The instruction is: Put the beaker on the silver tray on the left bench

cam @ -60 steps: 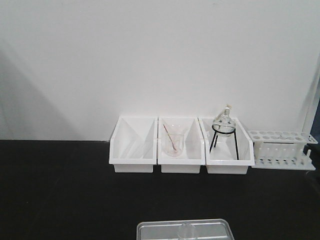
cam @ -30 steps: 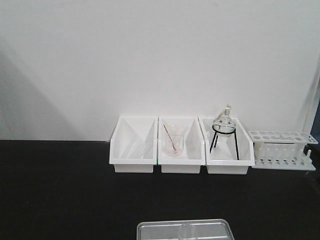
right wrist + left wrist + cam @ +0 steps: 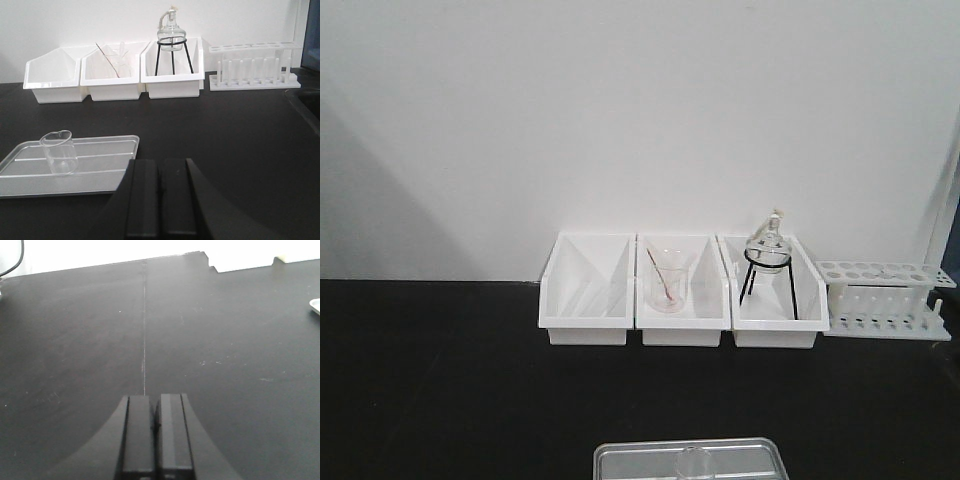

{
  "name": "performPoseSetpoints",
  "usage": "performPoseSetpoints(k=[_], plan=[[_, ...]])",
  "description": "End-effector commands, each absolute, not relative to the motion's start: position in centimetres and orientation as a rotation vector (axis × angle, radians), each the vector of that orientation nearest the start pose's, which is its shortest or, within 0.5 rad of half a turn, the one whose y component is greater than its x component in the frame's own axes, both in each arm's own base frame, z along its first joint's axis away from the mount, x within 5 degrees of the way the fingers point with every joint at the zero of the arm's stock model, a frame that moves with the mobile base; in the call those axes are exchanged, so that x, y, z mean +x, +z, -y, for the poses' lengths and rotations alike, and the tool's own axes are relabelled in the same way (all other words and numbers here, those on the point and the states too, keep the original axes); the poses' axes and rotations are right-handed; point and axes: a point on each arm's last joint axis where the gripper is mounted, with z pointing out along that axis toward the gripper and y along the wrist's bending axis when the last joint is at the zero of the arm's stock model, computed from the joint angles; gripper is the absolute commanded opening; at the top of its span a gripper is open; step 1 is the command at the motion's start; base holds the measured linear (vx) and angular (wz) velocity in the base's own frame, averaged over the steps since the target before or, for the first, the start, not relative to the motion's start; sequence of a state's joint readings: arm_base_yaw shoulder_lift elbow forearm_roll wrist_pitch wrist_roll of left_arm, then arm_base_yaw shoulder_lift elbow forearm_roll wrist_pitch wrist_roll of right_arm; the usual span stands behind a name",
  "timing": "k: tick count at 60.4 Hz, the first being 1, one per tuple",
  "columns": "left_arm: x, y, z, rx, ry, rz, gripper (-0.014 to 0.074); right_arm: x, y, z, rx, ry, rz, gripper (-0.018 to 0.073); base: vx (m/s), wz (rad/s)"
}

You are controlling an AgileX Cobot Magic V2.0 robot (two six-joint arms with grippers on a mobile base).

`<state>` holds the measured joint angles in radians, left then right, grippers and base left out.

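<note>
Already the small clear glass beaker [image 3: 60,152] stands upright inside the shallow shiny metal tray [image 3: 107,177], ahead of the right arm's black fingers [image 3: 161,200] and off to their left, near but not touching. Its long axis runs straight up, rim on top. From where I stand the right arm is plainly the nearer one; the left arm's black fingers [image 3: 155,435] face only bare black surface [image 3: 100,340], with just a corner of the tray [image 3: 315,306] showing far off to their right.

Both pairs of fingers are pressed together with no gap to speak of, and neither holds or touches anything.

Beyond the right fingers, well apart, a row of three white plastic bins [image 3: 112,75] lines the wall: the middle one holds a clear beaker with a red rod [image 3: 666,283], the one to its right a round-bottomed flask on a black wire stand [image 3: 171,37]. Further right sits a white test-tube rack [image 3: 255,67].

I'd judge the placing done, with little left but to stay clear.
</note>
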<state>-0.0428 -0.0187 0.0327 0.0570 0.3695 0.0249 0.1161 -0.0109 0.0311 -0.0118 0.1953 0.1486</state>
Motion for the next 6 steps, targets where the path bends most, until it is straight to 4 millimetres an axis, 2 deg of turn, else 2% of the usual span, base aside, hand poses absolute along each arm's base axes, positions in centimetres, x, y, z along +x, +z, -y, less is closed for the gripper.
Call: performPoseSetpoints(k=[1, 6], plan=[[5.41, 17.02, 0.13, 0.101, 0.032, -1.802, 0.0001, 5.58, 19.21, -0.6, 0.018, 0.185, -1.611, -0.0014, 0.0, 0.0], [5.41, 17.02, 0.13, 0.101, 0.032, -1.802, 0.0001, 5.58, 19.2, -0.6, 0.016, 0.183, -1.612, -0.0014, 0.0, 0.0]])
